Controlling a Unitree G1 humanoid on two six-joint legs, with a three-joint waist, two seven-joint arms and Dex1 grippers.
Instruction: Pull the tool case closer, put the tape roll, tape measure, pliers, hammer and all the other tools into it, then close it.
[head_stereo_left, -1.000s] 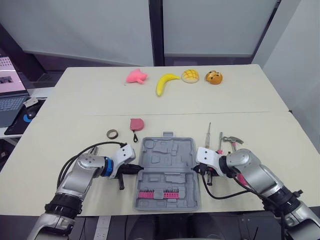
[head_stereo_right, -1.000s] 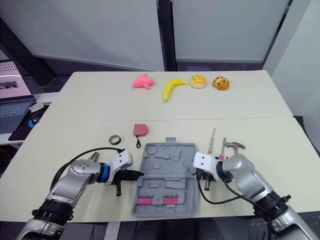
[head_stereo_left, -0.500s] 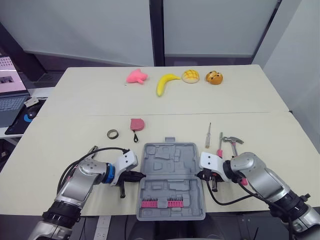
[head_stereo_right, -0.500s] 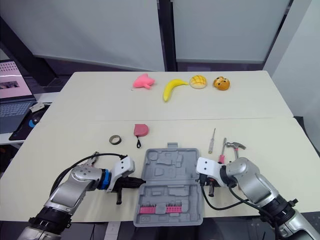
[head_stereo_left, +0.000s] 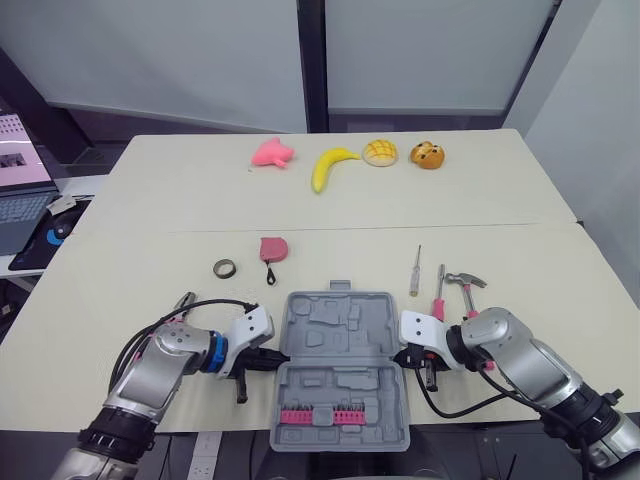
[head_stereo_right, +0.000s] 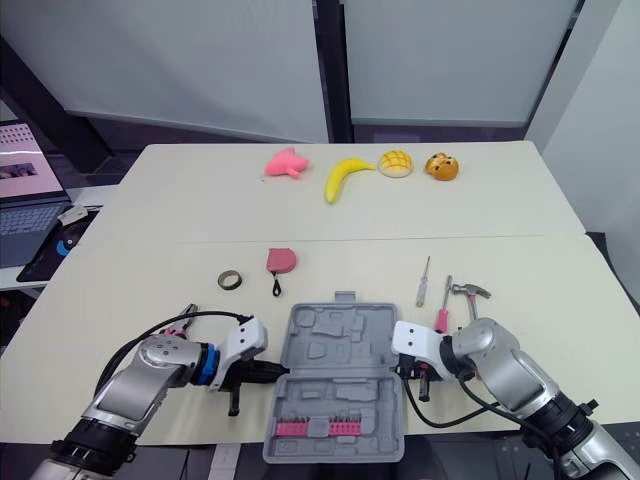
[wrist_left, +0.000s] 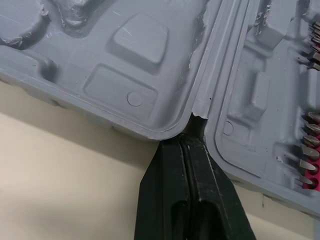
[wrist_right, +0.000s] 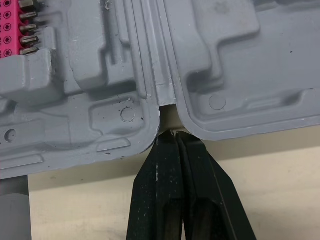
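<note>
The tool case (head_stereo_left: 340, 360) lies open at the near edge of the table (head_stereo_left: 150, 210), with a pink bit rack (head_stereo_left: 322, 415) in its near half. The left gripper (wrist_left: 191, 140) has its fingers pressed together with nothing between them, and its tips meet the case's left hinge notch. The right gripper (wrist_right: 172, 135) is likewise clenched and empty, with its tips at the right hinge notch.

Beyond the case on the left lie the tape roll (head_stereo_left: 225, 267) and the red tape measure (head_stereo_left: 272, 248). On the right lie two screwdrivers (head_stereo_left: 416, 270) (head_stereo_left: 438, 292) and the hammer (head_stereo_left: 465, 285). All of these are outside the case.

Along the far edge sit a pink toy (head_stereo_left: 271, 152), a banana (head_stereo_left: 331, 165) and two buns (head_stereo_left: 380, 152) (head_stereo_left: 427, 155).
</note>
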